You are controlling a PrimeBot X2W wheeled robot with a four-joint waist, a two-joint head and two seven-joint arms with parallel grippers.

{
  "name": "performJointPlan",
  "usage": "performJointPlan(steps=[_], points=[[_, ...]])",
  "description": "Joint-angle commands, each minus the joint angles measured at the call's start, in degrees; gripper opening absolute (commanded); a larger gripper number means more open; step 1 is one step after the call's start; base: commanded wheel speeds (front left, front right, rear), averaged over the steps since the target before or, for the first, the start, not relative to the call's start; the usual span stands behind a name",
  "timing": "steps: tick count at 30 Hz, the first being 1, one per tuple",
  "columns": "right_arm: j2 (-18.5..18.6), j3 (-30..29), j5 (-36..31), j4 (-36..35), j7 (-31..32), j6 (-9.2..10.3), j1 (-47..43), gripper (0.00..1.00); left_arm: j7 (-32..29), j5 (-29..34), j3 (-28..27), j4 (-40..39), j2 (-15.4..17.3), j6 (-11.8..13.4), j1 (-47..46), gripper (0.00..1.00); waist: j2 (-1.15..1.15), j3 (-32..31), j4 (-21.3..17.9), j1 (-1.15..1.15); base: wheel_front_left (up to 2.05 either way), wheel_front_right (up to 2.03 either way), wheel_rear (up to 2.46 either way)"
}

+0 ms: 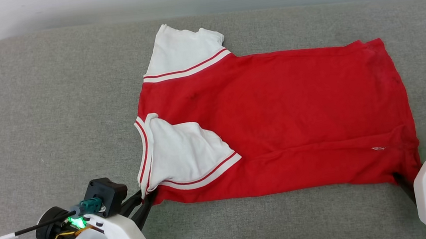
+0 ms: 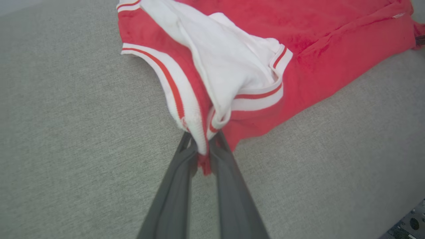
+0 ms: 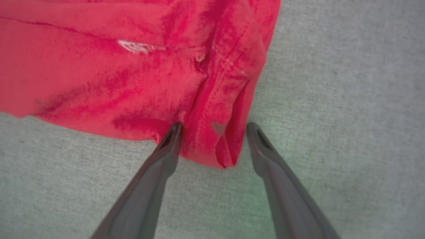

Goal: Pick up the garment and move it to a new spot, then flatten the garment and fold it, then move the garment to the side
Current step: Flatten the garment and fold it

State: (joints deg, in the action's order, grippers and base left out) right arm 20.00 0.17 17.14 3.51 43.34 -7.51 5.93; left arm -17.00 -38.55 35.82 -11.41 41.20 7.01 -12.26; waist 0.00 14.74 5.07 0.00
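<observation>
The garment [image 1: 284, 115], a red shirt with white striped-trim sleeves, lies spread on the grey cushion, print side down. One sleeve [image 1: 185, 154] is folded over the red body, the other [image 1: 183, 52] sticks out at the back. My left gripper [image 1: 147, 197] is shut on the near-left corner of the garment [image 2: 212, 83], with the fabric pinched between its fingers [image 2: 179, 179]. My right gripper [image 3: 214, 127] stands open at the near-right hem corner [image 3: 212, 146], which sits between its fingers [image 3: 166, 149]. In the head view only the right gripper's fingertips are hidden by the cloth.
The grey cushion [image 1: 49, 126] extends well left of the shirt and in front of it. Its rounded back edge [image 1: 66, 32] meets a pale wall. A black cable [image 1: 13, 234] runs to my left wrist.
</observation>
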Motion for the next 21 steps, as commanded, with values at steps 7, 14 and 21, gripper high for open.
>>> performJointPlan(steps=[7,14,21], points=[[-0.6,4.3,2.5,5.7,2.2,-0.05,-0.7,0.00,-0.7,1.4,1.0,0.6,0.7,-0.3,-0.9,0.00,0.00,1.8,0.7,0.00,0.00,0.00,0.00],[3.7,3.9,4.0,6.1,1.1,0.08,-0.9,0.00,-0.9,1.6,1.5,3.2,1.6,-0.8,-0.3,0.00,0.00,0.4,0.1,0.00,0.00,0.00,0.00],[8.8,3.5,8.6,0.9,3.9,0.07,-3.8,0.00,-2.6,-0.3,2.9,4.8,2.8,-1.6,2.9,0.00,0.00,-3.8,-0.9,0.00,0.00,0.00,0.00]])
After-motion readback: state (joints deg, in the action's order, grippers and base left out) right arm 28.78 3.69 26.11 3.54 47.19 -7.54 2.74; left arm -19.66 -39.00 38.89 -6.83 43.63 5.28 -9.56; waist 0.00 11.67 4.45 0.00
